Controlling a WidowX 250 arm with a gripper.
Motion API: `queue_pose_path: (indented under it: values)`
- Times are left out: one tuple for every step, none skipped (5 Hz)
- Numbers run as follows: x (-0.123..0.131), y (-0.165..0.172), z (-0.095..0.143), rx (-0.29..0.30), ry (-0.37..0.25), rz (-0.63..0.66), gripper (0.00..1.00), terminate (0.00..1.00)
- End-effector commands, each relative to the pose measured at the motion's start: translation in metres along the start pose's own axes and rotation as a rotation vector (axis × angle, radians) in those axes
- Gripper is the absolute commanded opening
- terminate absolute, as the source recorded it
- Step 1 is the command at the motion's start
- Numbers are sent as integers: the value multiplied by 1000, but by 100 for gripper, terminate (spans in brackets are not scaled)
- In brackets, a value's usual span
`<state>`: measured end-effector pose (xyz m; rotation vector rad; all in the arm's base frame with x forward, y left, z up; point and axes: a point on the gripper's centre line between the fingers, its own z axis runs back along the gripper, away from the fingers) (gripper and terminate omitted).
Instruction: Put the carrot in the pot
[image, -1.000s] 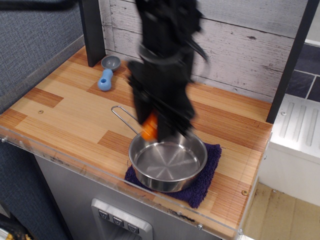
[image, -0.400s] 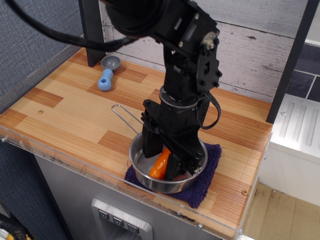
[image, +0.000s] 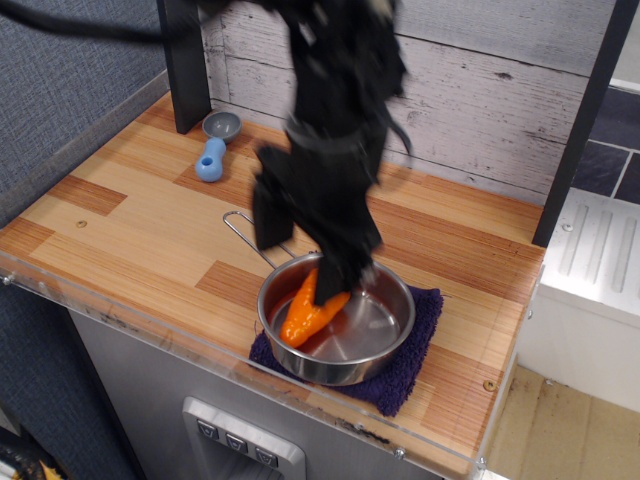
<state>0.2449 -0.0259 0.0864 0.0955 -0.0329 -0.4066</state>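
Note:
The orange carrot (image: 304, 312) lies inside the shiny steel pot (image: 398, 335), leaning against its left inner wall. The pot stands on a dark purple cloth (image: 412, 368) near the front edge of the wooden counter, with its wire loop handle (image: 243, 230) pointing back left. My black gripper (image: 308, 250) is blurred by motion and hangs just above the pot's back left rim. Its fingers are spread apart, and one fingertip is close to the carrot's upper end. The carrot rests on the pot and nothing clamps it.
A blue scoop-shaped toy (image: 212, 153) lies at the back left of the counter near a dark post (image: 185, 60). A white plank wall stands behind. A clear plastic lip (image: 150, 325) runs along the counter's front edge.
The gripper carried the carrot down into the pot, let it go and has risen. The carrot now lies in the pot by itself.

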Motion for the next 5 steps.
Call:
queue_pose_path:
  values:
    - [-46,76,39,36,-58,286,100,0]
    - [-55,90,29,-6,-38,329,100,0]
    - [-54,92,25,-54,-42,326,100,0]
    - [-54,92,25,-54,-42,326,100,0]
    - [-54,92,25,-54,-42,326,100,100]
